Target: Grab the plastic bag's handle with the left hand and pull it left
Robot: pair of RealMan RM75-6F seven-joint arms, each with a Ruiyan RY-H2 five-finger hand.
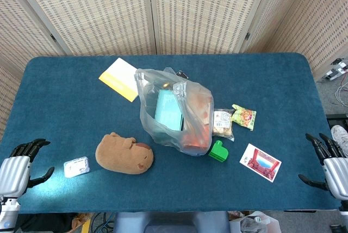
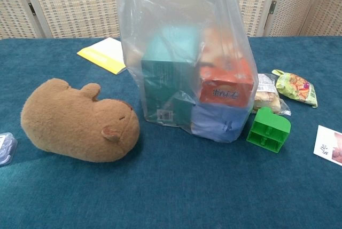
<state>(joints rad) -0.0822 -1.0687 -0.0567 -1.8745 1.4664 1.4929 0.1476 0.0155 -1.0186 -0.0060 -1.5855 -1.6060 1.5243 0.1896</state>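
The bag [image 1: 175,114] stands mid-surface, between both robot hands and beyond them. Nearer the left robot hand [image 1: 16,169] lie the small packet [image 1: 76,167] and plush toy [image 1: 124,154]; nearer the right robot hand [image 1: 330,163], the card [image 1: 260,162].

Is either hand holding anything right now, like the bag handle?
Nothing is held. The left hand and right hand are open at the table edges, away from the plastic bag.

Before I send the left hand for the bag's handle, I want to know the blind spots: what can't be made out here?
- Plastic bag handles: cut off by the top edge in chest view; crumpled film, hard to separate, in head view.
- Left hand and right hand: outside chest view.
- Dark object behind the bag: too small.
- Blue box: label blurred by film.
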